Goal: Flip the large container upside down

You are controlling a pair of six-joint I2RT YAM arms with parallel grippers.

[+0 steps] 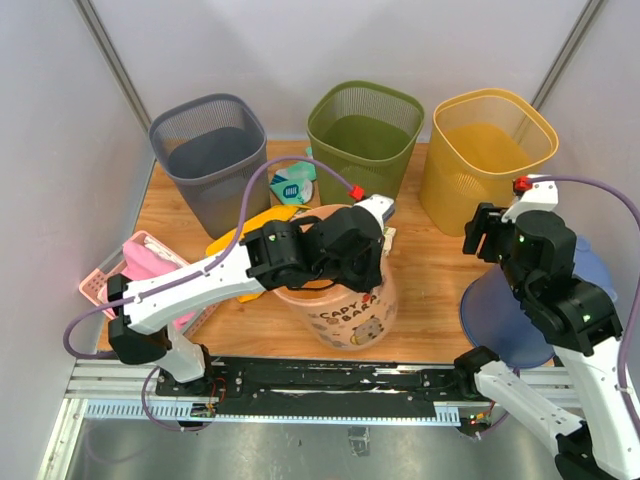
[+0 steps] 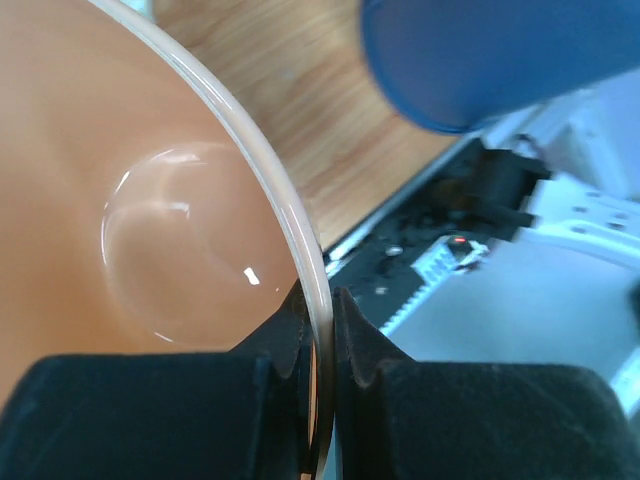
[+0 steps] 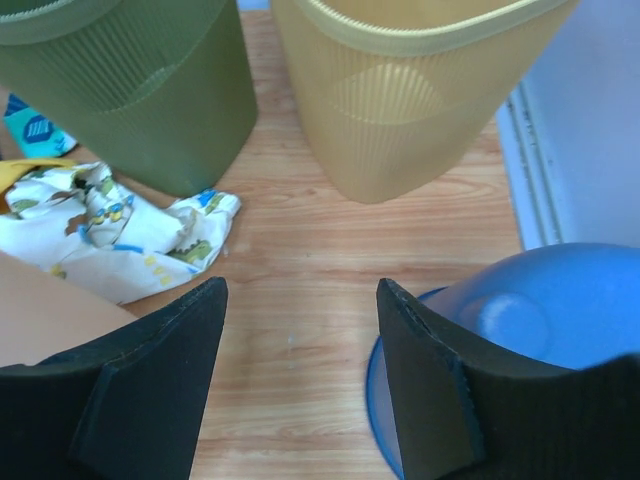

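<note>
The large container is a peach bucket point(image 1: 345, 315) with a cartoon print, standing open side up at the near middle of the table. My left gripper point(image 1: 352, 258) is shut on its rim. In the left wrist view the fingers point(image 2: 362, 345) pinch the pale rim point(image 2: 270, 170), one inside and one outside, and the bucket's inside point(image 2: 150, 210) looks empty. My right gripper point(image 1: 487, 232) is open and empty. It hovers over bare wood point(image 3: 300, 290), right of the bucket and beside a blue container point(image 3: 540, 310).
The blue container point(image 1: 505, 315) lies upside down at the near right. Grey point(image 1: 210, 150), green point(image 1: 365, 125) and yellow point(image 1: 487, 145) mesh baskets stand along the back. A pink basket point(image 1: 140, 265) sits at the left. A patterned cloth point(image 3: 100, 230) lies behind the bucket.
</note>
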